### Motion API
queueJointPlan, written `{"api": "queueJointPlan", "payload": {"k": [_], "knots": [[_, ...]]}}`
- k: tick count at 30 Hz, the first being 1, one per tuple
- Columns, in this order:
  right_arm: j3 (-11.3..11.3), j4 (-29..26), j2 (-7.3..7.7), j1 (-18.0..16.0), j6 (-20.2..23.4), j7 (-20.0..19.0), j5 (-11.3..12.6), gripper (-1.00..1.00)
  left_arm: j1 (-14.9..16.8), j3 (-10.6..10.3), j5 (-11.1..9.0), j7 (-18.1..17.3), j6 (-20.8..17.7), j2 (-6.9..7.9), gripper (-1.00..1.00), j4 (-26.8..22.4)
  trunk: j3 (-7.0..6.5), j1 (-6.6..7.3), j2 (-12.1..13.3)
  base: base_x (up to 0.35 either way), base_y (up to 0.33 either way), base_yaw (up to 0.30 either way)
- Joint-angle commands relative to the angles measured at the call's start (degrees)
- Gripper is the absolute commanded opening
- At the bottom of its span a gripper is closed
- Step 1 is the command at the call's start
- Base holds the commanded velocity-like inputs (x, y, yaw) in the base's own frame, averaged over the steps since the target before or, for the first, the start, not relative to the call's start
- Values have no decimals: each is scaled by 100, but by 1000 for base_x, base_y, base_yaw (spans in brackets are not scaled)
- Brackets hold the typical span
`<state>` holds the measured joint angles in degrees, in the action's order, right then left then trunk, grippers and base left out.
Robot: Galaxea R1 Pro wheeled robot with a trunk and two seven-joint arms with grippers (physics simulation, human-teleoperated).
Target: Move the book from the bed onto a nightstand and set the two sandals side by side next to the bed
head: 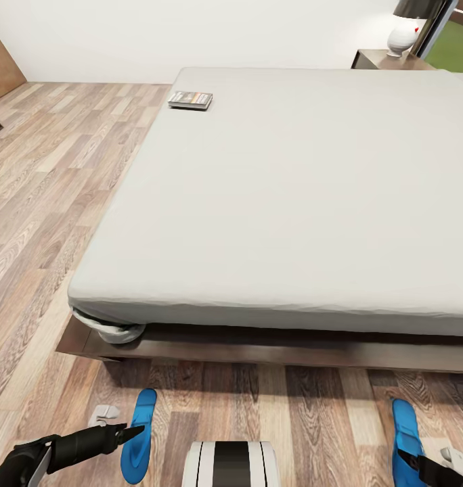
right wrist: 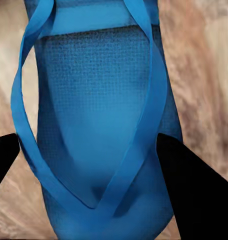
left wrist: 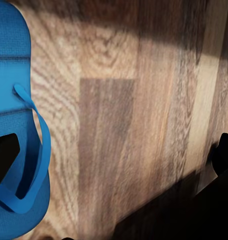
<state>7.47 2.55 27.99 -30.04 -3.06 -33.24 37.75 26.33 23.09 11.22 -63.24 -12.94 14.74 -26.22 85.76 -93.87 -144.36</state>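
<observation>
From above, the book [head: 190, 100] lies near the far left corner of the bed [head: 292, 203]. Two blue sandals sit on the floor [head: 42, 203] at the bed's foot, well apart: one [head: 138, 434] beside the left gripper [head: 126, 433], one [head: 406, 433] by the right arm.

Left wrist camera: the sandal [left wrist: 16, 125] lies beside a dark finger [left wrist: 4, 157]; I cannot tell its state.

Right wrist camera: the fingers [right wrist: 194, 185] are spread wide either side of the sandal [right wrist: 99, 125], ungrasped.

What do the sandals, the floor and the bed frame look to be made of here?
The sandals look like matte blue foam or rubber: finely dimpled footbed, thin smooth straps. The floor reads as wood planks, with visible grain and mixed tones. The bed frame seems dark brown wood with a slight sheen.
</observation>
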Motion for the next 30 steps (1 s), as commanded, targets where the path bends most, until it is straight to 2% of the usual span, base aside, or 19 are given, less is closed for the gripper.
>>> {"api": "queueJointPlan", "payload": {"k": [1, 3, 5, 10, 23, 27, 30], "knots": [[58, 22, -2, -10, -42, 111, 39, -100, 2, 48, 49, -40, -60, -6, 100, -6, 3, 1, -2, 0, 0, 0], [66, 12, -3, -11, -57, 429, 39, -100, 4, 47, 49, -40, -60, -6, 100, -6, 3, 1, -2, 0, 0, 0], [69, 4, -4, -11, -61, 555, 39, -100, 3, 49, 47, -39, -60, -6, 100, -6, 3, 1, -2, 0, 0, 0], [71, 0, -4, -11, -70, 612, 32, -100, 4, 52, 47, -44, -60, -6, 100, -6, 3, 1, -2, 0, 131, 0], [71, -17, -4, -11, -71, 624, 25, -100, 2, 41, 55, -25, -60, -14, 100, -6, 3, 1, -2, -51, 265, 0], [66, -65, -4, -11, -72, 627, 23, -100, 4, 46, 55, -7, -60, -15, 100, -6, 3, 1, -2, -3, 79, 0], [67, -373, -4, -11, -72, 944, 12, -100, 4, 47, 54, -2, -60, -15, 100, -1, 3, 1, -2, 0, 11, 0]]}}
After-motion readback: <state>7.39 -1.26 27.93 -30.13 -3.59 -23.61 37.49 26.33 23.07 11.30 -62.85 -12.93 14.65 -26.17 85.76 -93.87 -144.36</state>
